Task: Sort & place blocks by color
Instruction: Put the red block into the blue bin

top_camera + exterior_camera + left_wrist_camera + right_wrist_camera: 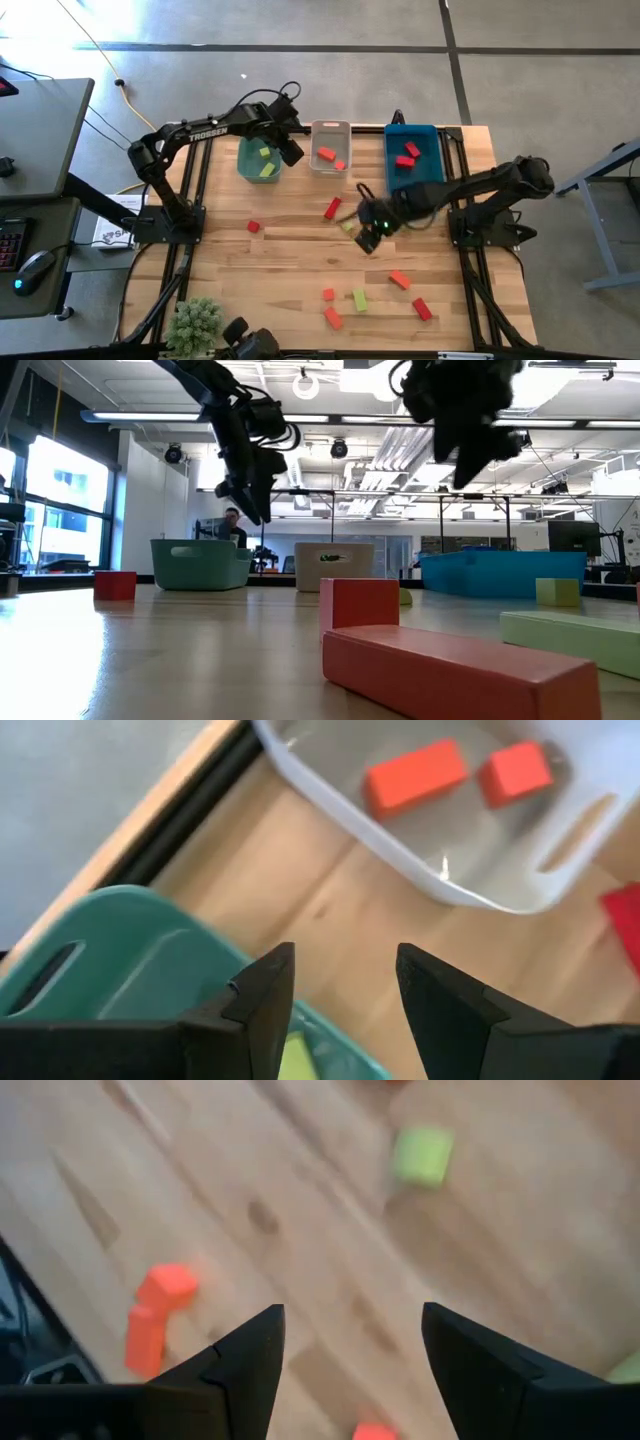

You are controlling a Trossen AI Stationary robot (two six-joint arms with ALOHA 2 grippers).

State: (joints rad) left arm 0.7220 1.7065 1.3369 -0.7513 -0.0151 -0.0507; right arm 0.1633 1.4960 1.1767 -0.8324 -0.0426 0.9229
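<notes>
The sorting looks partly done, perhaps around the halfway mark. At the far edge of the counter (300, 250) stand three bins in a row: the green bin (259, 160) on the left holds two yellow-green blocks (266, 168), the white bin (330, 146) in the middle holds two orange-red blocks (327, 155), and the blue bin (414, 153) on the right holds two deep red blocks (406, 158). The left end effector (291, 152) hangs between the green and white bins, just above their rims, with its fingers apart and nothing between them; its wrist view shows the bare gap over the wood between the two bins. The right end effector (368, 238) hovers over the middle of the counter, fingers spread wide and empty, with a yellow-green block (348, 226) just beside it on the left. Loose blocks remain scattered on the counter: a small deep red cube (254, 226) at left, a deep red bar (332, 208) near the white bin, and toward the near edge an orange-red cube (328, 294), an orange-red bar (333, 318), a yellow-green bar (360, 300), an orange-red block (400, 279) and a deep red bar (422, 309). About eight blocks are left to sort, so a fair share of the work lies ahead; the yellow-green block beside the right end effector seems the likeliest next pick.
</notes>
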